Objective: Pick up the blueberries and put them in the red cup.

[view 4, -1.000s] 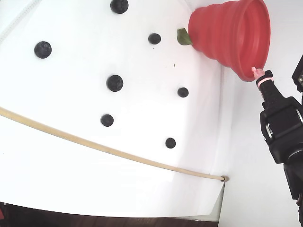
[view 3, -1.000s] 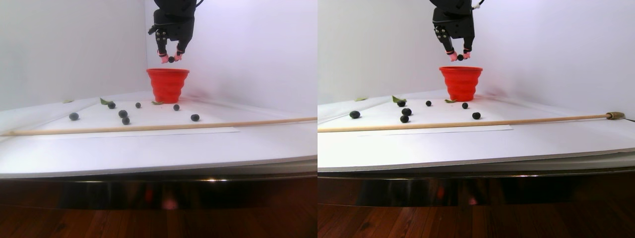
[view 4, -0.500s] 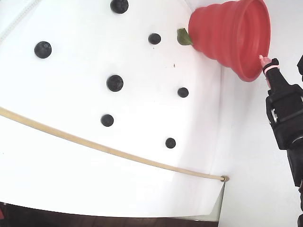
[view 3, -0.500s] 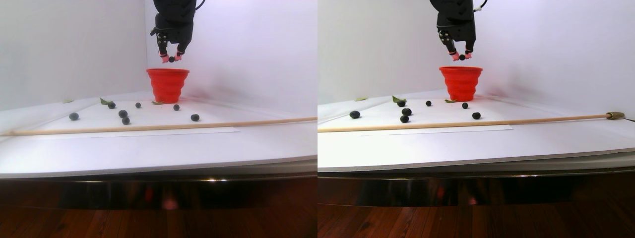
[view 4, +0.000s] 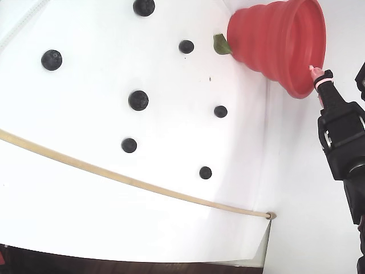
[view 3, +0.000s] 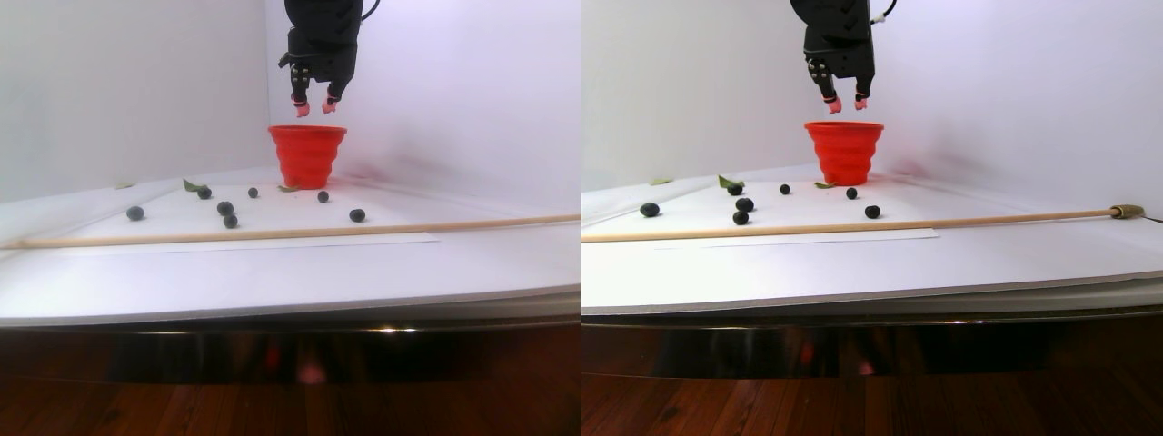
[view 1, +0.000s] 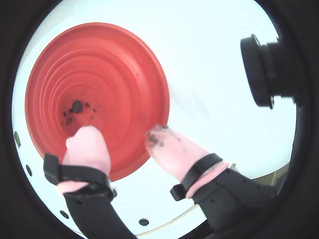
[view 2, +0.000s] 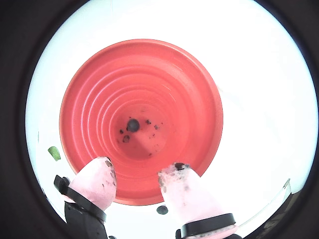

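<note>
- Where half a second ago I had a berry pinched between the pink tips, a wrist view now shows my hand spread apart and holding nothing, poised over the near rim of the red cup; one small blueberry lies at the cup's bottom among dark specks.
- Looking through another wrist view, I see the same: fingertips parted, smudged with juice, and the berry resting deep inside the cup.
- From the stereo pair view, my hand hangs open just above the cup near the table's far edge; seven blueberries remain scattered on the table, on the cup's side of a wooden stick.
- Checking the fixed view, I count seven loose berries too.
- I judge this drop done; seven pickups remain.
</note>
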`<state>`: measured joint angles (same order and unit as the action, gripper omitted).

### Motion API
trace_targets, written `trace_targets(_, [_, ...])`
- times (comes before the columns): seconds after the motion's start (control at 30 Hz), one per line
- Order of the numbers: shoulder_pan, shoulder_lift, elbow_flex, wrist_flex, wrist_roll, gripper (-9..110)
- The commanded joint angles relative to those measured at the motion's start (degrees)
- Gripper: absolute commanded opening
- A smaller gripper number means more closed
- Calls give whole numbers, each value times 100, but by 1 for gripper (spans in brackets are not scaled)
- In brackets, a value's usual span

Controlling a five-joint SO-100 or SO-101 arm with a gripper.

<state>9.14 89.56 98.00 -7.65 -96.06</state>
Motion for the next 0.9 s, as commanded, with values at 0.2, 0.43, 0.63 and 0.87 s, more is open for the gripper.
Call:
trace_targets(0.2, [132, 642, -185, -211, -97, 17])
trace_targets(0.43, [141, 984, 114, -193, -167, 17])
trace_targets(0.63, [141, 1345, 413, -79, -176, 17])
trace_targets(0.87, [202, 1591, 642, 62, -281, 17])
